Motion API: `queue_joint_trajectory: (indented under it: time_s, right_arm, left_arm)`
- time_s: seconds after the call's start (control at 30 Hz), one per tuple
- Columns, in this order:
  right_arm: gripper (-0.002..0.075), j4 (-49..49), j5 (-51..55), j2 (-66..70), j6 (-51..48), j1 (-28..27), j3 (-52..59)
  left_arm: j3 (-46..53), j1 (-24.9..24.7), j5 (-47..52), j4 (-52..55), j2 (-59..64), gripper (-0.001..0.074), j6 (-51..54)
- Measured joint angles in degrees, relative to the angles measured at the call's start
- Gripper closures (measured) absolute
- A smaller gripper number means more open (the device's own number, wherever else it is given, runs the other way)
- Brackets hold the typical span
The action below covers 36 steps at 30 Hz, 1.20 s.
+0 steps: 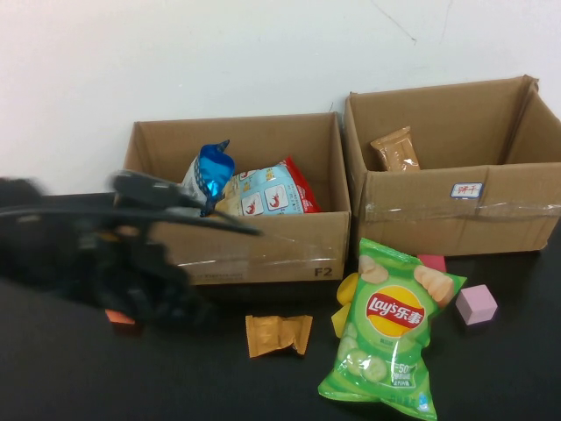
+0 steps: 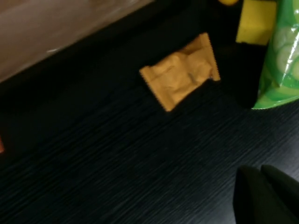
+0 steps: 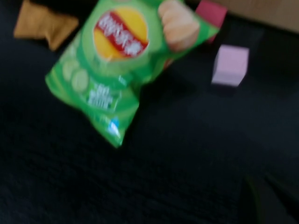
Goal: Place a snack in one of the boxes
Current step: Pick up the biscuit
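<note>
A small orange snack packet (image 1: pixel 279 334) lies on the black table in front of the left cardboard box (image 1: pixel 263 256). It also shows in the left wrist view (image 2: pixel 180 77) and the right wrist view (image 3: pixel 42 23). A green Lay's chip bag (image 1: pixel 386 333) lies to its right and shows in both wrist views (image 2: pixel 282 60) (image 3: pixel 121 56). My left gripper (image 1: pixel 250 230) hovers left of the packet, fingers (image 2: pixel 252 196) together and empty. My right gripper (image 3: pixel 268 200) is a dark shape above the table near the chip bag, out of the high view.
The left box holds a blue packet (image 1: pixel 210 171) and a red-and-white bag (image 1: pixel 273 193). The right box (image 1: pixel 421 219) holds a brown packet (image 1: pixel 394 149). A pink cube (image 1: pixel 476 304), red block (image 1: pixel 431 261), yellow block (image 1: pixel 346 294) and orange block (image 1: pixel 118 317) lie on the table.
</note>
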Motion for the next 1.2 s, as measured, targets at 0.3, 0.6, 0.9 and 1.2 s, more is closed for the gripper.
queue_joint_trajectory:
  time_s: [0.3, 0.6, 0.9, 1.2]
  right_arm:
    - [0.0705, -17.9, -0.6, 8.8, 6.8, 13.2, 0.0]
    - [0.0327, -20.9, -0.5, 9.7, 14.1, 14.7, 0.0]
    - [0.0133, -21.0, 0.5, 9.8, 16.4, 14.7, 0.0]
    - [0.013, -21.1, 0.7, 10.0, 16.6, 14.8, 0.0]
  left_arm:
    - [-12.0, -11.6, 1.0, 12.6, 17.4, 0.0631, -17.6]
    - [-20.9, -13.7, 0.2, 15.2, 30.0, 0.0199, -23.6]
    - [-29.5, -13.7, 0.0, 18.3, 41.8, 0.0194, -27.8]
    - [-32.2, -13.8, 1.7, 19.5, 45.2, 0.0328, -29.1]
